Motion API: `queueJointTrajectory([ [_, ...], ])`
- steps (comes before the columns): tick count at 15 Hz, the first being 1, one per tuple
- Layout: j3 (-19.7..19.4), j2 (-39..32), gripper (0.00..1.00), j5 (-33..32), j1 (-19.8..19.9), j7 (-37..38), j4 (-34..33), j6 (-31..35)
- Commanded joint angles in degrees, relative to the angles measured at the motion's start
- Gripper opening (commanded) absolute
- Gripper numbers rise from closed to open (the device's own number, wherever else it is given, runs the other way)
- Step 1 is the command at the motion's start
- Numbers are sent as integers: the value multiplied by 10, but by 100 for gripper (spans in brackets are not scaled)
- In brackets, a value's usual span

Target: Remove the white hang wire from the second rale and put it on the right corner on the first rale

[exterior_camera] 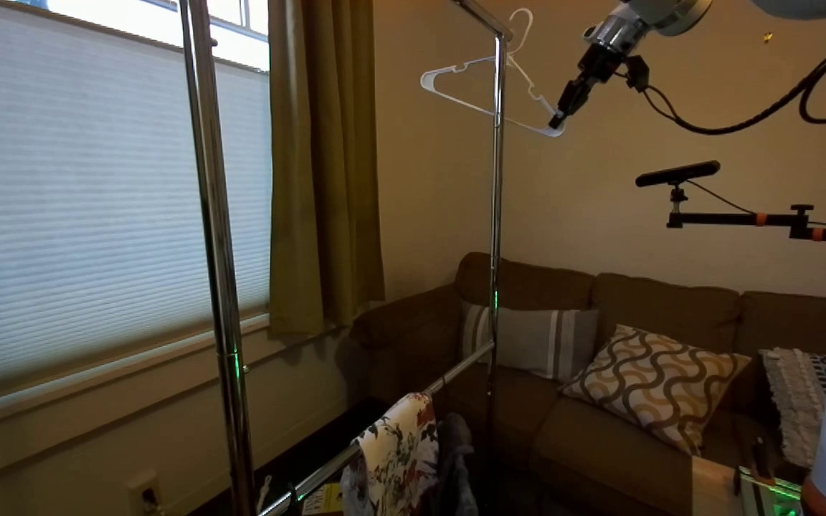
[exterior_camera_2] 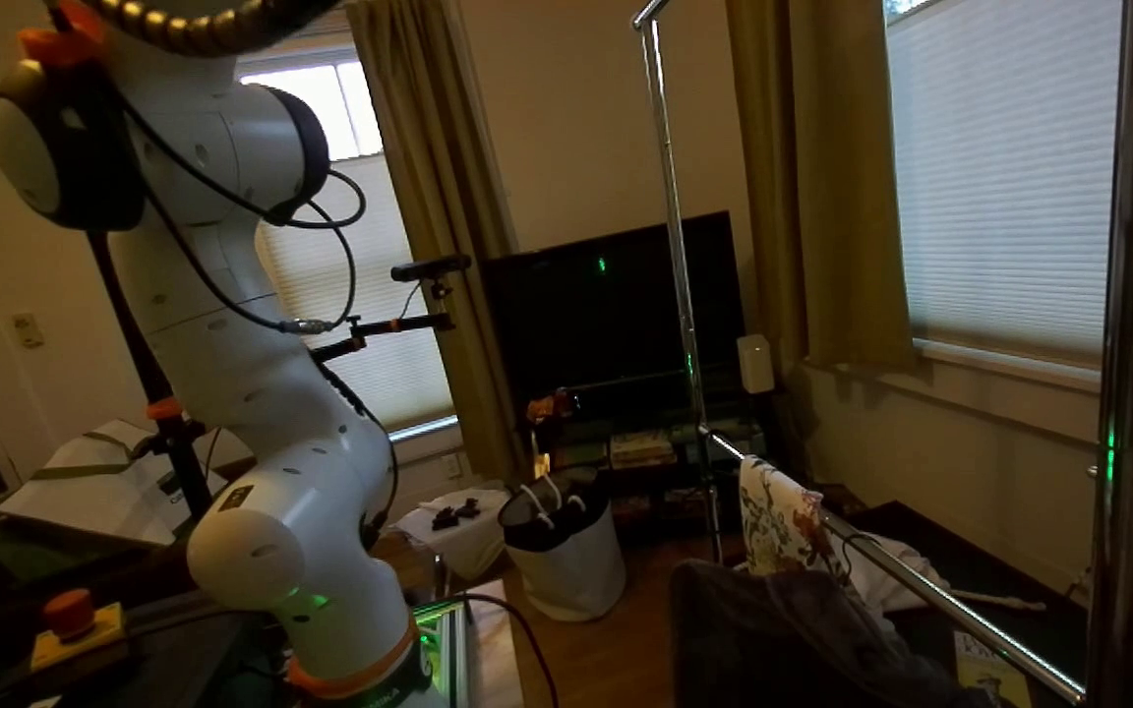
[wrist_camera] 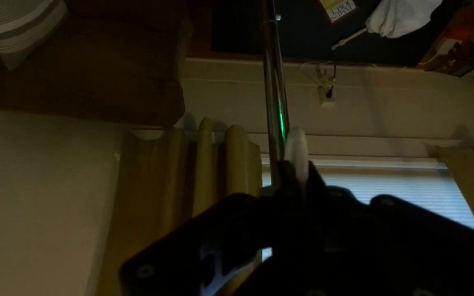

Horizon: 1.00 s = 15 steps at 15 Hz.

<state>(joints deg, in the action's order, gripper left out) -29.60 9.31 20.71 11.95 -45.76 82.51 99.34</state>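
Note:
The white hang wire (exterior_camera: 430, 82) is high beside the rack's top corner in an exterior view. My gripper (exterior_camera: 556, 120) is shut on its lower right corner. In the wrist view the white hang wire (wrist_camera: 297, 148) shows as a blurred white edge between the dark fingertips (wrist_camera: 298, 167). The hook stands by the end of the first rale (exterior_camera: 483, 16); I cannot tell whether it touches the rail. The first rale's corner (exterior_camera_2: 641, 20) shows in an exterior view where gripper and hanger are out of view. The second rale (exterior_camera: 459, 367) is far below, also visible here (exterior_camera_2: 960, 610).
The near upright (exterior_camera: 216, 215) and far upright (exterior_camera: 497, 215) frame the rack. A floral cloth (exterior_camera: 402, 444) and a dark garment (exterior_camera: 456, 459) hang on the second rale. A camera on a boom (exterior_camera: 678, 174) stands below the arm. A sofa (exterior_camera: 528, 279) is behind.

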Motion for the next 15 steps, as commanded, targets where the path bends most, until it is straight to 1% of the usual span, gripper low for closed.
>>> queueJointTrajectory([
  [1, 0, -47, 2, -4, 25, -15, -78, -57],
  [7, 12, -109, 2, -11, 67, -11, -182, -117],
  [11, 30, -138, 2, -24, 93, -12, -233, -151],
  [12, 35, -144, 33, -27, 99, -15, -241, -158],
  [13, 40, -149, 33, -31, 105, -15, -251, -164],
  [14, 44, -153, 40, -33, 111, -16, -257, -169],
  [15, 26, -153, 47, -34, 95, -17, -258, -170],
])
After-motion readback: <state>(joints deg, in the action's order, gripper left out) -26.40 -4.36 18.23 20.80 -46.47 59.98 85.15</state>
